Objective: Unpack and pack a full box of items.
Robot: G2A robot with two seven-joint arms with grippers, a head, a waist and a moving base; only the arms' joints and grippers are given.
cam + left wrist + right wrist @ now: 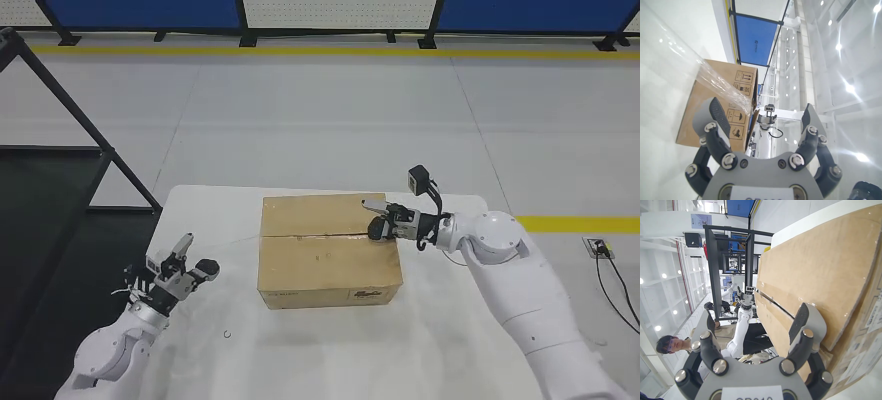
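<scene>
Sitting at the middle of the white table [440,330], the cardboard box [330,255] has both top flaps down. They meet along a seam [320,236] that runs from 9 to 3 o'clock across its lid. A clear strip of tape [723,87] hangs loose off the 9 o'clock end of that seam and stretches away from the box. I cannot tell where its far end finishes. With the tape off the lid, the flaps look free to lift, so the unpacking seems to be at its opening step.

The right gripper [372,217] is at the box's 3 o'clock edge, right at the seam's end, with its jaws spread wide. One finger [806,321] lies against the nearer flap just beside the seam, while the other stands off in the air away from the cardboard. That placement probably suits working a fingertip into the seam or under the flap's edge to raise it. Nothing is held between the jaws.

The left gripper [196,255] is at roughly 8 o'clock from the box, well apart from it, low over the table with its jaws released and empty. The box's end wall faces it.
</scene>
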